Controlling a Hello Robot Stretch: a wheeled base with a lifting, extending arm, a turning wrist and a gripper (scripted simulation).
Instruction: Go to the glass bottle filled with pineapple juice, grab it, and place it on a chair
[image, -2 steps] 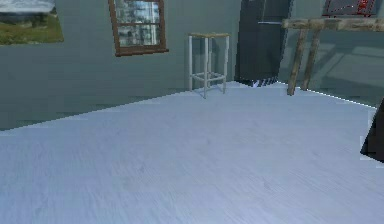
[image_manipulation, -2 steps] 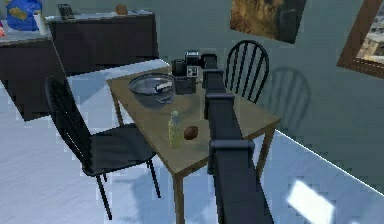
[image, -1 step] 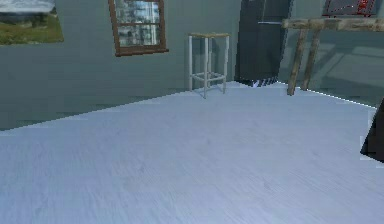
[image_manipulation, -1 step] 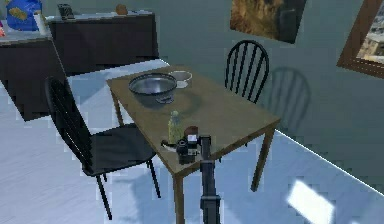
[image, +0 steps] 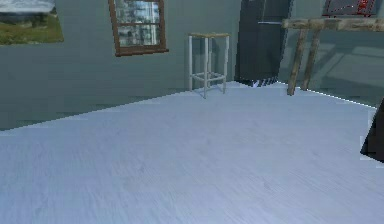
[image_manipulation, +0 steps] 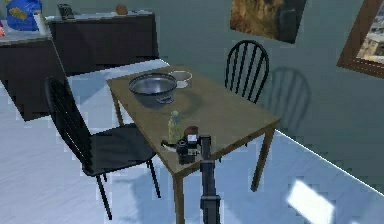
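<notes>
A small glass bottle (image_manipulation: 175, 125) with yellowish contents stands upright near the front edge of a wooden table (image_manipulation: 230, 115) in the arm side view. The arm (image_manipulation: 208, 190) rises from the bottom edge, and the gripper (image_manipulation: 182, 148) sits just below the bottle at the table's edge. I cannot tell whether it holds anything. One black chair (image_manipulation: 100, 145) stands at the table's left side with its seat facing the table. A second black chair (image_manipulation: 246, 68) stands at the far side.
A metal bowl (image_manipulation: 153, 86) and a clear dish (image_manipulation: 182, 74) rest on the table. A dark counter (image_manipulation: 100, 40) lines the back wall. In the forward view, open floor leads to a white stool (image: 208, 62), a window (image: 138, 25) and a wooden table (image: 330, 30).
</notes>
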